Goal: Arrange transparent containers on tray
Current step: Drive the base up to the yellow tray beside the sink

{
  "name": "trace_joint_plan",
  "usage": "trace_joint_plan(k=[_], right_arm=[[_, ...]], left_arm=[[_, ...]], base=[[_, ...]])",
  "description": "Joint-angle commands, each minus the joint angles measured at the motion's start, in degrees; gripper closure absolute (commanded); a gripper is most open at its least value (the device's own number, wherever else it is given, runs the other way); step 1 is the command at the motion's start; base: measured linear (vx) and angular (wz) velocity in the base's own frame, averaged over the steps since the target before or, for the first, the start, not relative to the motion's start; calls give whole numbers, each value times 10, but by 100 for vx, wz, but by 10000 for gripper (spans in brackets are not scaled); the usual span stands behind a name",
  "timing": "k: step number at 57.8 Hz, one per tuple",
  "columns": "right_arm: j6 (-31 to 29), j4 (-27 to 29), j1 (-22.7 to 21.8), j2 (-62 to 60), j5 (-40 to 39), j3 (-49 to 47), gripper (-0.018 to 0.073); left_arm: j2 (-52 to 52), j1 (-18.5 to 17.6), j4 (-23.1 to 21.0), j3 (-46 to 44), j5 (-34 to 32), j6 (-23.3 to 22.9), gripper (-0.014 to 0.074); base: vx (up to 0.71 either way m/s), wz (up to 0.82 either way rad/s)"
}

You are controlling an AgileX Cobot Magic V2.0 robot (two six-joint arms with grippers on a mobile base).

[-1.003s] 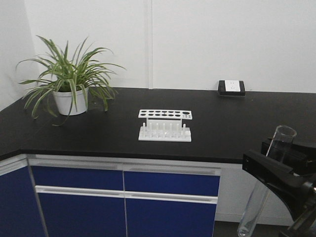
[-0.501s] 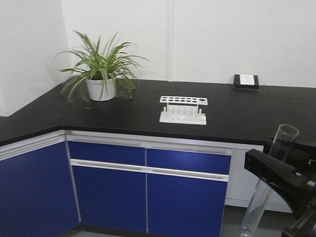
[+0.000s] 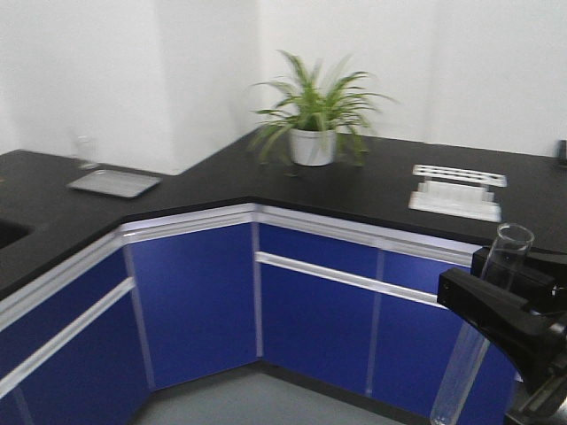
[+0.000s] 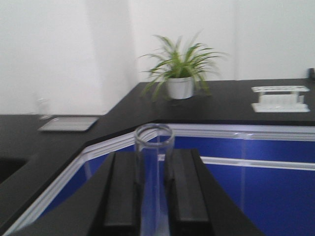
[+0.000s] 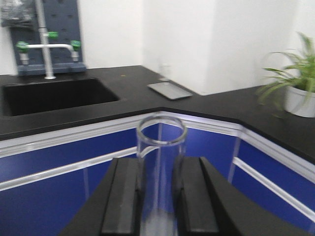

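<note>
Your front view looks across the corner counter (image 3: 177, 190). The left wrist view sights close over the left gripper (image 4: 153, 158) and its test tube (image 4: 153, 196) toward the plant (image 4: 179, 86). The right wrist view, over the right gripper (image 5: 161, 164) and second test tube (image 5: 160, 196), faces the sink (image 5: 54, 96). All share the plant.

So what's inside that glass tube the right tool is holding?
Nothing visible: the test tube in the right tool looks clear and empty, with the blue cabinet showing through it. Its lower end runs out of the wrist picture, so the bottom cannot be checked.

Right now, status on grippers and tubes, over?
Left gripper shut on test tube. Right gripper shut on second test tube. Grey tray on counter ahead.
</note>
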Motion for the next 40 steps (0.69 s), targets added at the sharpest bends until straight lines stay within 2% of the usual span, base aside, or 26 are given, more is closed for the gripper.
trace_joint_plan(k=[1, 40], right_arm=[[-6, -7, -1, -3, -49, -17, 446], [-6, -7, -1, -3, -49, -17, 446]], left_arm=[[1, -3, -3, -17, -41, -1, 451], [1, -3, -3, -17, -41, -1, 451]], base=[[-16, 68], [-10, 66]])
